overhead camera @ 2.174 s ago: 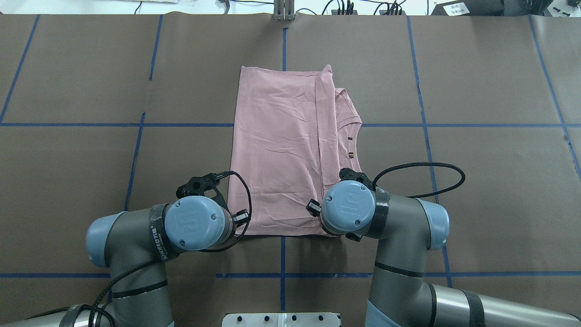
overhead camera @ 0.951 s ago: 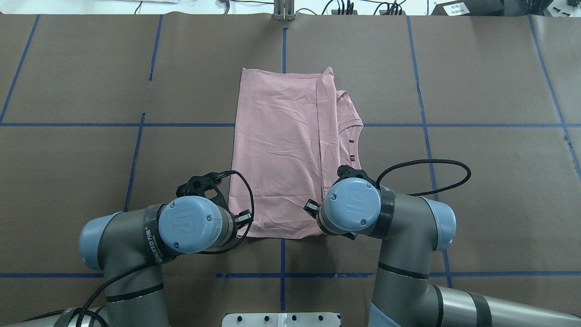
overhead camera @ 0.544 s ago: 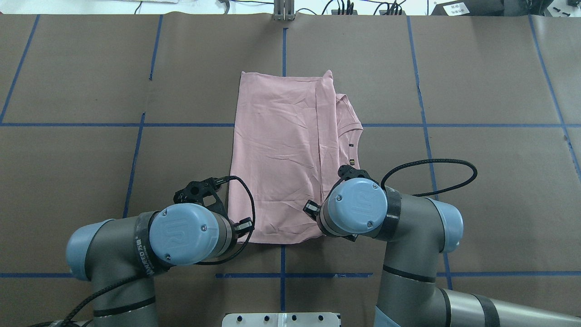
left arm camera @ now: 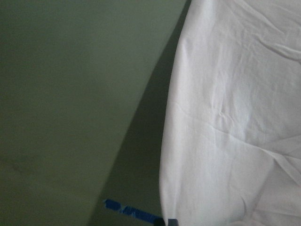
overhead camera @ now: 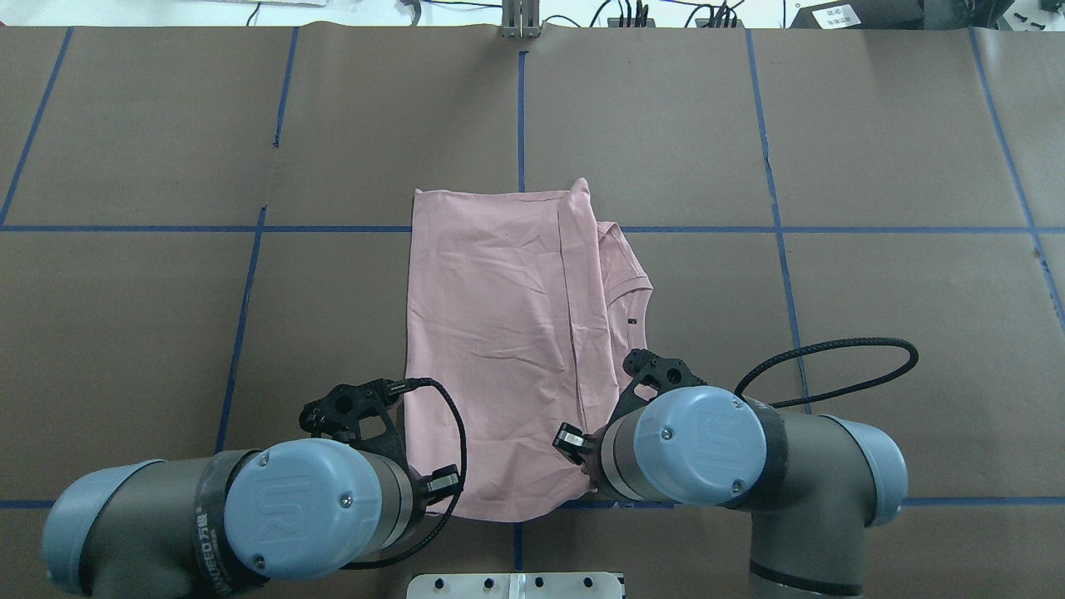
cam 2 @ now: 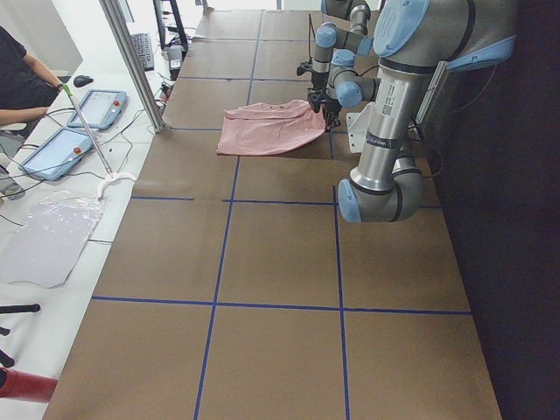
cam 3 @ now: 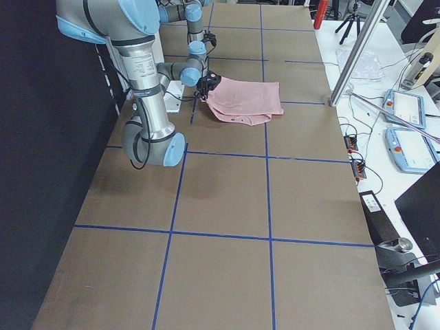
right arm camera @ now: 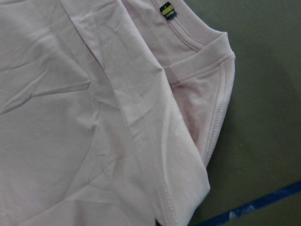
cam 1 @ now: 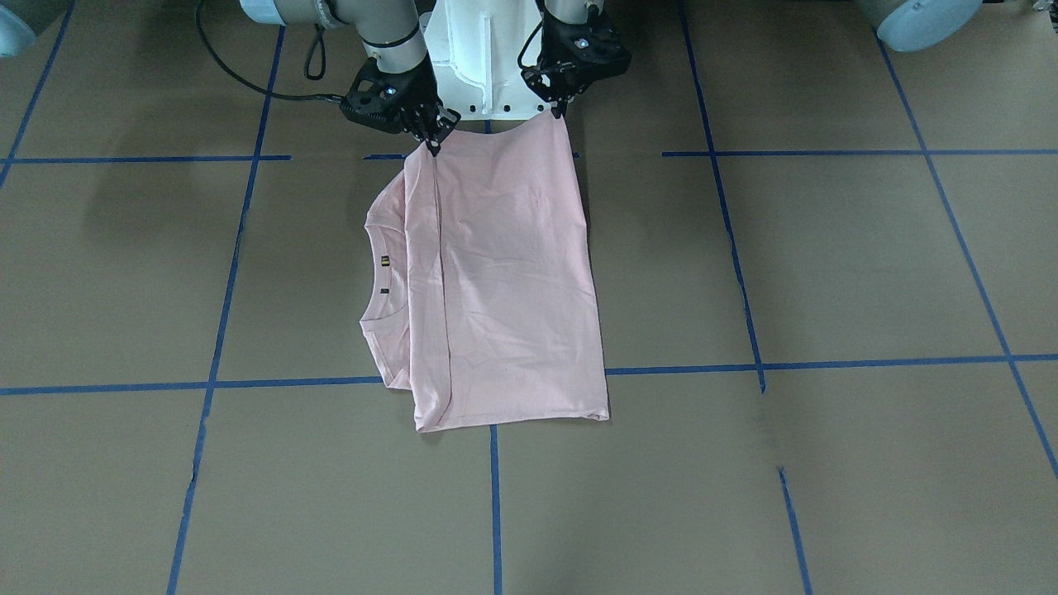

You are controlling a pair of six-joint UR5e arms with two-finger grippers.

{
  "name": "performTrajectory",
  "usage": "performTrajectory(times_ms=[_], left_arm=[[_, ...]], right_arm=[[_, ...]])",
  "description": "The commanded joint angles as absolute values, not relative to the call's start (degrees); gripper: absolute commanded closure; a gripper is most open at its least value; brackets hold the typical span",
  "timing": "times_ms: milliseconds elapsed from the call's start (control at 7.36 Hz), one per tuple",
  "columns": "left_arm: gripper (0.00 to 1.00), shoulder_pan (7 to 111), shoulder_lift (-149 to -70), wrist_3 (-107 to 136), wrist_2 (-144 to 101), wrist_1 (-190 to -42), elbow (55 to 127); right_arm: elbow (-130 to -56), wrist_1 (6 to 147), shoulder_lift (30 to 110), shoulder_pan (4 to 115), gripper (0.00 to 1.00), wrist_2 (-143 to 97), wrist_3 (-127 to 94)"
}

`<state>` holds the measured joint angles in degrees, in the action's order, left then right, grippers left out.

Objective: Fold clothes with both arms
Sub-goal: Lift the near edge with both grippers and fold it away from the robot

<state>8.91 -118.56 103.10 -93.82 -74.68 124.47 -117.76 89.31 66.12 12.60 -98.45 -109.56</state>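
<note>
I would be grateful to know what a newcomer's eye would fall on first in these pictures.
A pale pink cotton T-shirt, folded lengthwise, lies mid-table on the brown paper-covered table gridded with blue tape. The black two-finger left hand and right hand each pinch one of the shirt's corners nearest the robot. The shirt's collar peeks out on the right arm's side.

Brown table [overhead camera: 166,125] (blue tape grid [overhead camera: 874,229]), person [cam 2: 13,70] alongside
</note>
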Motion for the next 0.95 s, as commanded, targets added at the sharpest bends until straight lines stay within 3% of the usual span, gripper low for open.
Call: performTrajectory(times_ms=[0, 408, 815], left_arm=[[1.0, 7.47, -118.56, 103.45, -93.95, -72.77, 126.56], [1.0, 13.06, -119.09, 101.53, -93.6, -76.7, 124.2], [1.0, 19.05, -119.09, 98.8, -93.6, -87.51, 115.6]], right_arm=[[-120.24, 88.95, 67.33, 10.81, 1.0, -99.57, -109.6], [-116.56, 84.49, 66.71, 16.24, 1.0, -98.88, -107.76], [-109.96, 76.92, 65.92, 20.03, 1.0, -98.88, -107.14]])
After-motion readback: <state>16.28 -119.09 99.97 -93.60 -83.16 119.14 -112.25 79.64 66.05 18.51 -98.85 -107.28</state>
